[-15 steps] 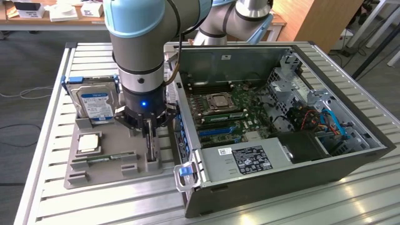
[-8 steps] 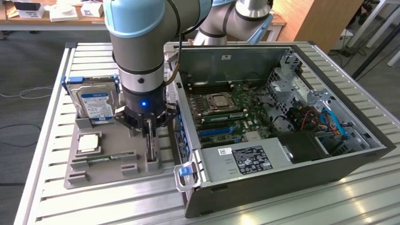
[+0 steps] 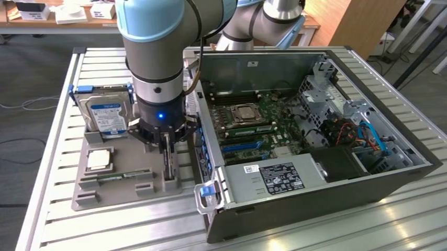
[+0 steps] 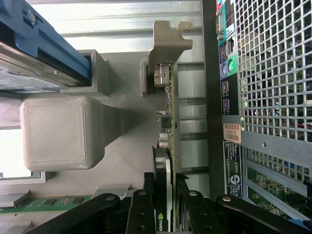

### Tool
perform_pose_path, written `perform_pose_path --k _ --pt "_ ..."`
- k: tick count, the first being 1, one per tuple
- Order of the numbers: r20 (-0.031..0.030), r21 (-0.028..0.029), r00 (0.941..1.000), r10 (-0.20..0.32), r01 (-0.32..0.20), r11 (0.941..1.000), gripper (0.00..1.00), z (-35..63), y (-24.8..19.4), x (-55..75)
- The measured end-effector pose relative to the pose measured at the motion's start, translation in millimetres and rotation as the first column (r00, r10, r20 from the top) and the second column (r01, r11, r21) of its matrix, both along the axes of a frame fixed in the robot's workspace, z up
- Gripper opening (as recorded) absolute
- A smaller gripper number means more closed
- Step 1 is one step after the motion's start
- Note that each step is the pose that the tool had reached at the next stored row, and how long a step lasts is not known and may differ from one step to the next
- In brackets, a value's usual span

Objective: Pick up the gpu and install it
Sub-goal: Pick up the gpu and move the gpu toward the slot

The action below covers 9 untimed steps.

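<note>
Wrist view has your gripper (image 4: pixel 165 189) pinching the gpu (image 4: pixel 170 114) edge-on in its holder (image 4: pixel 122 161), so a crooked lift could snag the bracket (image 4: pixel 168 41) against holder or case (image 4: pixel 212 73).

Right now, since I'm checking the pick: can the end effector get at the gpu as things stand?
Probably yes. The end effector is right over the gpu, which stands edge-on in its tray slot; the hard drive and computer case sit to either side, not in between.
</note>
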<state>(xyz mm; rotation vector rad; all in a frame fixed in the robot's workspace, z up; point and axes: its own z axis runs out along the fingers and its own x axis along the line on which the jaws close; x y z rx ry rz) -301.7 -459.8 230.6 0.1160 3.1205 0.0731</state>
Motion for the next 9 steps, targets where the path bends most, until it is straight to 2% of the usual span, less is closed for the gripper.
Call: perform_pose_path --k 5,9 --pt "0.0000 0.0000 1.0000 0.000 0.000 1.0000 0.27 0.0 0.0 0.0" --pt "0.0000 0.0000 1.0000 0.000 0.000 1.0000 0.27 5.2 0.0 0.0"
